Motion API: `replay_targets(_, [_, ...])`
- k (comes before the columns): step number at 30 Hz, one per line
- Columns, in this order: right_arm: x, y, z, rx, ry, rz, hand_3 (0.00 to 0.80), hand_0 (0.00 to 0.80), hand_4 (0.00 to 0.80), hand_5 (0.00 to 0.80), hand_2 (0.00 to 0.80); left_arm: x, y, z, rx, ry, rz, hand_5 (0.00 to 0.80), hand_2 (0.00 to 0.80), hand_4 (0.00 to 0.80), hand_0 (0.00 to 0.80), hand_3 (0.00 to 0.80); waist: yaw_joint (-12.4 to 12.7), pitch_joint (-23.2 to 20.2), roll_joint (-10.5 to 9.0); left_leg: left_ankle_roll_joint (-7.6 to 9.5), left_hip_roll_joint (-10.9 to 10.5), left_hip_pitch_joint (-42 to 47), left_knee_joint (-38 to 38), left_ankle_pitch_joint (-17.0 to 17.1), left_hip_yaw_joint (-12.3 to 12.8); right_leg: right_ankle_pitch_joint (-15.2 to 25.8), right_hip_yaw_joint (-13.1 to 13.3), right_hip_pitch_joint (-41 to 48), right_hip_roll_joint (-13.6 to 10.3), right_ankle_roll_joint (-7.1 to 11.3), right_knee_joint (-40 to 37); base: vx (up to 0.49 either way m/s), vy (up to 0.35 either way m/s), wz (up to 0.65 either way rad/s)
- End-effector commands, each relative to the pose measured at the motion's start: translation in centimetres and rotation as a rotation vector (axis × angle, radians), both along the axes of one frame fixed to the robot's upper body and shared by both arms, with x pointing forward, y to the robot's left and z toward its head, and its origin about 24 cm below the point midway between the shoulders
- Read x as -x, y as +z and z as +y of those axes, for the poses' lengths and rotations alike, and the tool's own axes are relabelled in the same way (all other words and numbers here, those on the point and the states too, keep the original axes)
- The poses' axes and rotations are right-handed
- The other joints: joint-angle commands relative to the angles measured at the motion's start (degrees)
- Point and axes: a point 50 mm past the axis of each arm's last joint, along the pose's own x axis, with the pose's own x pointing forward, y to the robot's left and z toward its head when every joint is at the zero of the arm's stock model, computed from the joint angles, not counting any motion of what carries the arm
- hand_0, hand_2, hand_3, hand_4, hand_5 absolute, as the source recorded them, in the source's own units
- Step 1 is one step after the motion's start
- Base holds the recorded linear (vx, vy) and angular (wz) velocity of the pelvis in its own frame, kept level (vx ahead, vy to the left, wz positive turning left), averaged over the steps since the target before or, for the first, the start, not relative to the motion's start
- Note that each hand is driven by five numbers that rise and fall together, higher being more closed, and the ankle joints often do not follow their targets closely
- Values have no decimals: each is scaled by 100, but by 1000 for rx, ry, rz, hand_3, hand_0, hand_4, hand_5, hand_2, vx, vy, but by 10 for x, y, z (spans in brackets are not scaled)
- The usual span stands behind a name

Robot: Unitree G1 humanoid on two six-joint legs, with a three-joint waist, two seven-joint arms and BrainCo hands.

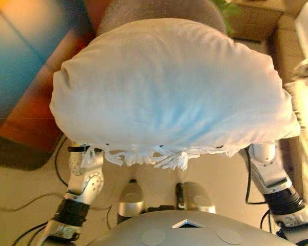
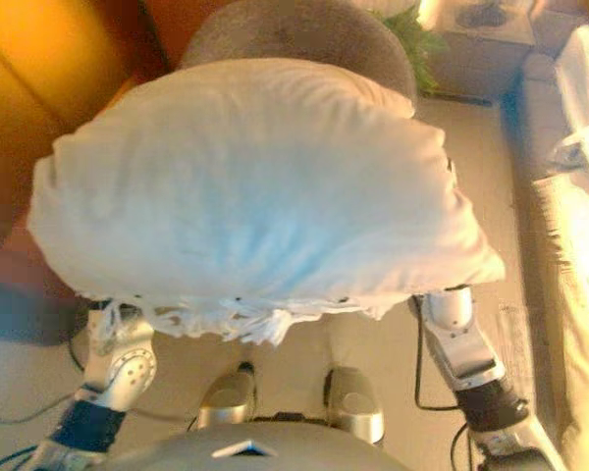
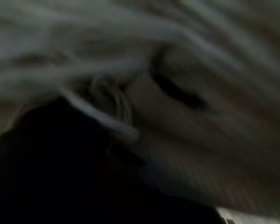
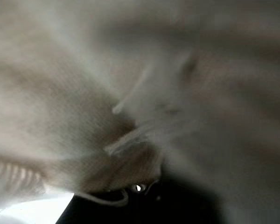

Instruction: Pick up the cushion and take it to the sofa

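Note:
A large white cushion with a fringed near edge is held up in front of me, carried between both arms. My left arm goes under its left end and my right arm under its right end. Both hands are hidden beneath it in the eye views. The left wrist view shows only the dark cover of my left hand pressed against the cushion's cloth. The right wrist view shows the dark cover of my right hand against the cloth and fringe. No fingers show clearly.
A grey round seat stands just beyond the cushion. A pale sofa runs along the right side. Reddish-brown furniture is on the left. A plant and a low box-like table are at the far right.

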Motion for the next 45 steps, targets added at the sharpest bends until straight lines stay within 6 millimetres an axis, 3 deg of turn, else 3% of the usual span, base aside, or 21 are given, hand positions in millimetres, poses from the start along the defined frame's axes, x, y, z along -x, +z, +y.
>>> replay_targets(1, [10, 33, 32, 48, 170, -192, 800, 800, 800, 800, 800, 7, 61, -21, -16, -93, -359, 800, 800, 800, 800, 800, 296, -336, 21, 365, -310, -348, -2402, 1867, -50, 4, -202, 1617, 976, -171, -1120, 561, 69, 41])
replay_targets(5, [12, 29, 28, 36, 172, -175, 800, 800, 800, 800, 800, 9, 61, -22, 0, -81, -374, 800, 800, 800, 800, 800, 359, -266, -19, 249, -99, -642, -2560, 1961, -21, -521, -271, 1660, 976, -179, -553, 723, 143, -11])
replay_targets(8, [12, 32, 24, 36, 170, -189, 800, 800, 800, 800, 800, 7, 67, -23, -15, -69, -409, 800, 800, 800, 800, 800, 288, -284, -141, 343, 90, -561, -2562, 1500, 460, -589, -599, 1656, 697, 9, 96, 748, 257, -32])
replay_targets(9, [12, 31, 22, 29, 175, -181, 800, 800, 800, 800, 800, 5, 67, -23, -30, -55, -399, 800, 800, 800, 800, 800, 238, -313, -187, 401, 124, -471, -2426, 1441, 716, -493, -683, 1661, 595, 102, 375, 805, 282, -16])
replay_targets(12, [11, 23, 18, -27, 188, -116, 800, 800, 800, 800, 800, 0, 63, -20, -29, -43, -345, 800, 800, 800, 800, 800, 288, -507, -427, 627, -51, -460, -1686, 1260, 745, 224, -916, 1851, 260, 456, 849, 790, 194, -34])
replay_targets(13, [12, 21, 20, -30, 178, -114, 800, 800, 800, 800, 800, 1, 62, -20, -63, -52, -357, 800, 800, 800, 800, 800, 377, -613, -520, 735, -148, -397, -1570, 1152, 770, 661, -1076, 1872, 102, 629, 1081, 763, 125, -51])
replay_targets(15, [14, 21, 25, -43, 170, -127, 800, 800, 800, 800, 800, 4, 61, -20, -89, -60, -339, 800, 800, 800, 800, 800, 444, -716, -559, 835, -222, -233, -1575, 1056, 806, 1181, -1133, 1683, -15, 755, 1328, 674, 110, -32])
replay_targets(18, [14, 18, 31, -48, 183, -122, 800, 800, 800, 800, 800, -1, 60, -15, -110, -60, -328, 800, 800, 800, 800, 800, 362, -795, -543, 900, -302, 14, -1637, 979, 980, 1297, -1199, 1341, 48, 766, 878, 486, 88, -11])
replay_targets(20, [11, 17, 29, -49, 188, -111, 800, 800, 800, 800, 800, -2, 63, -13, -129, -56, -345, 800, 800, 800, 800, 800, 348, -811, -504, 872, -346, 147, -1677, 947, 1071, 1137, -1644, 1157, -79, 676, 44, 398, 43, -9])
replay_targets(24, [11, 15, 26, -55, 205, -117, 800, 800, 800, 800, 800, -1, 63, -13, -133, -36, -333, 800, 800, 800, 800, 800, 175, -689, -334, 762, -272, 561, -1587, 737, 825, 858, -1799, 769, -94, 284, -1044, 318, -31, -6])
replay_targets(26, [11, 18, 26, -44, 216, -133, 800, 800, 800, 800, 800, -1, 63, -18, -144, -39, -343, 800, 800, 800, 800, 800, 8, -662, -283, 673, -207, 847, -1531, 508, 858, 1176, -1614, 566, -252, 322, -1788, 302, -61, 1])
replay_targets(29, [5, 20, 28, -46, 212, -137, 800, 800, 800, 800, 800, -1, 65, -20, -152, -36, -366, 800, 800, 800, 800, 800, -174, -630, -233, 659, -133, 1234, -1581, 110, 920, 2013, -1191, 227, -616, 641, -2524, 330, -101, 12])
replay_targets(30, [5, 20, 28, -48, 211, -136, 800, 800, 800, 800, 800, -2, 65, -19, -151, -34, -362, 800, 800, 800, 800, 800, -188, -615, -215, 659, -114, 1307, -1596, 56, 925, 2096, -1154, 218, -648, 671, -2578, 397, -142, 10])
replay_targets(32, [5, 21, 29, -47, 210, -124, 800, 800, 800, 800, 800, -4, 63, -14, -140, -31, -337, 800, 800, 800, 800, 800, -303, -649, -183, 708, -40, 1607, -1587, -237, 865, 2512, -773, -123, -890, 779, -2615, 477, -199, 5])
replay_targets(35, [6, 22, 27, -45, 204, -121, 800, 800, 800, 800, 800, -3, 62, -11, -147, -44, -341, 800, 800, 800, 800, 800, -377, -654, -188, 743, 44, 1789, -1524, -443, 807, 2601, -659, -177, -929, 805, -2615, 330, -174, 25])
replay_targets(37, [6, 22, 22, -42, 199, -117, 800, 800, 800, 800, 800, -2, 62, -10, -145, -48, -347, 800, 800, 800, 800, 800, -432, -687, -213, 730, 157, 1922, -1426, -564, 778, 2437, -700, -119, -855, 801, -2548, 429, -277, 19])
replay_targets(39, [5, 22, 18, -40, 204, -101, 800, 800, 800, 800, 800, -1, 61, -9, -134, -43, -334, 800, 800, 800, 800, 800, -466, -750, -223, 638, 337, 2019, -1207, -511, 790, 2187, -779, -72, -755, 724, -2376, 436, -293, -1])
replay_targets(40, [5, 21, 16, -36, 208, -88, 800, 800, 800, 800, 800, 0, 58, -8, -124, -39, -315, 800, 800, 800, 800, 800, -499, -799, -200, 530, 518, 2141, -1086, -317, 808, 2032, -826, -82, -633, 620, -2202, 419, -269, 1])
replay_targets(41, [5, 20, 15, -32, 210, -73, 800, 800, 800, 800, 800, 1, 55, -8, -115, -38, -299, 800, 800, 800, 800, 800, -515, -856, -164, 375, 695, 2206, -983, 55, 822, 1945, -916, -59, -536, 516, -2147, 395, -263, 5])
replay_targets(43, [4, 18, 13, -12, 224, -51, 800, 800, 800, 800, 800, 5, 52, -7, -101, -36, -292, 800, 800, 800, 800, 800, -494, -936, -141, 70, 1014, 2078, -51, 1153, 720, 1868, -1100, 88, -356, 278, -2215, 347, -282, 4])
replay_targets(45, [4, 15, 14, 5, 239, -40, 800, 800, 800, 800, 800, 9, 51, -9, -106, -16, -308, 800, 800, 800, 800, 800, -433, -919, -218, 91, 1041, 1600, 1023, 1385, 788, 1790, -1190, 240, -338, 87, -2217, 309, -284, -39])
